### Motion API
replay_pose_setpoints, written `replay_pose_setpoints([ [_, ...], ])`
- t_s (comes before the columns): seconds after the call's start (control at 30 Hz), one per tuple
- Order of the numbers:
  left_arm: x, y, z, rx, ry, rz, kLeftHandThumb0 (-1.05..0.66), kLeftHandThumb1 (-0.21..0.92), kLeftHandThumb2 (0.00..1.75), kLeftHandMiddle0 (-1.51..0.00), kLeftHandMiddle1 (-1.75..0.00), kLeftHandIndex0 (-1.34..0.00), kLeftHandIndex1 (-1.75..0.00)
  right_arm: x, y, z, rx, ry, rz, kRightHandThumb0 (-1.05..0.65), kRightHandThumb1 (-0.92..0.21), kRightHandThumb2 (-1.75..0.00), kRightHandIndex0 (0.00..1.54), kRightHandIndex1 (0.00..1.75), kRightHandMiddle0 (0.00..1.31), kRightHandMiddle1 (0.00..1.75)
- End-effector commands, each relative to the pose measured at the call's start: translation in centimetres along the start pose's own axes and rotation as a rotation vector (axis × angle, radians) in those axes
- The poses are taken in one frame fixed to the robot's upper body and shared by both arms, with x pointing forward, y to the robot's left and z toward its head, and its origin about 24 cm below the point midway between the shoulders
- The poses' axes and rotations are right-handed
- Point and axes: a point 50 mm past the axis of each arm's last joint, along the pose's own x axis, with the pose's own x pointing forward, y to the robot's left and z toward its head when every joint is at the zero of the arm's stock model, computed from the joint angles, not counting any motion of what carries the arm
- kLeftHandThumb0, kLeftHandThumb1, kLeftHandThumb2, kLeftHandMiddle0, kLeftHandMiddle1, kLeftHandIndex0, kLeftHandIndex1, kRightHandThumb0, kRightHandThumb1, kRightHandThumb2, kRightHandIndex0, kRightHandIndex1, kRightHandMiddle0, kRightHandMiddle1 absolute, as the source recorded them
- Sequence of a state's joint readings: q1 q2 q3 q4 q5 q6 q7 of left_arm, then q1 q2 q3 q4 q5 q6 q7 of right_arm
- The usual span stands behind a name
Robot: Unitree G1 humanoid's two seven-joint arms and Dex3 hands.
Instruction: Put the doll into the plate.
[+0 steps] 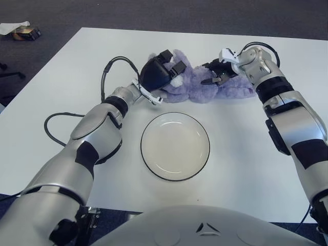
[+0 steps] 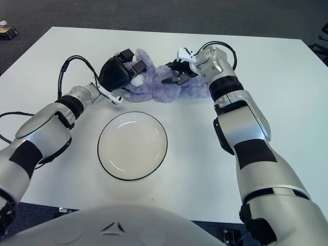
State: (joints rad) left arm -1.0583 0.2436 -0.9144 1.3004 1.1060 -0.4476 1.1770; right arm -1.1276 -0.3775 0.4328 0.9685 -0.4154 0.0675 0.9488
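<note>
Fingers of the left hand (image 1: 160,70) are curled onto the near-left end of the purple plush doll (image 1: 202,85), black digits pressed into the fur beside a white patch. Fingers of the right hand (image 1: 218,73) are bent down into the doll's middle-right; whether they actually pinch the fur I cannot tell. Judgement: one hand at the left end and one at the middle-right suits a limp, long toy, so it can be lifted without sagging or slipping from a single grip.

Doll lies flat on the table, stretched between the two hands, not yet raised. Just nearer the robot than the fingers sits the round plate (image 1: 150,157), pale with a dark rim, holding nothing; doll and plate are apart, with bare surface between.

Outward: white table (image 1: 61,72), a black cable looping at the left wrist. Beyond the table edge, dark grey carpet (image 1: 154,13), with a small box (image 1: 25,33) on it far left.
</note>
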Motion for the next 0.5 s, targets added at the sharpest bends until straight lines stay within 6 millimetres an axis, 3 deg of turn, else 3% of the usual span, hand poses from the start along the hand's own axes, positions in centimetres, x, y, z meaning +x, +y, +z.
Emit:
replay_pose_setpoints([
  [0.0, 0.55, 0.28, -0.34, 0.029, -0.012, -0.006, 0.00, 0.10, 1.55, -0.79, -1.70, -0.54, -1.75, 1.83, 2.49, -1.56, 0.016, 0.066, 0.068, -0.51, -0.53, -0.95, 0.02, 1.13, 0.22, 1.55],
  [0.1, 0.58, 0.36, -0.33, 0.015, -0.010, 0.003, 0.00, 0.11, 1.55, -0.79, -1.69, -0.53, -1.75, 2.02, 2.73, -1.89, -0.003, 0.088, 0.054, -0.44, -0.53, -1.01, 0.11, 1.30, 0.38, 1.70],
  [0.43, 0.75, 0.47, -0.30, 0.020, -0.017, 0.016, 0.00, 0.11, 1.54, -0.80, -1.67, -0.53, -1.75, 2.20, 2.84, -2.27, -0.043, 0.128, 0.034, -0.45, -0.41, -1.19, 0.28, 1.49, 0.53, 1.74],
  [0.47, 0.77, 0.48, -0.30, 0.018, -0.015, 0.017, 0.00, 0.11, 1.54, -0.80, -1.67, -0.53, -1.75, 2.22, 2.84, -2.32, -0.042, 0.131, 0.033, -0.36, -0.38, -1.23, 0.33, 1.54, 0.53, 1.75],
])
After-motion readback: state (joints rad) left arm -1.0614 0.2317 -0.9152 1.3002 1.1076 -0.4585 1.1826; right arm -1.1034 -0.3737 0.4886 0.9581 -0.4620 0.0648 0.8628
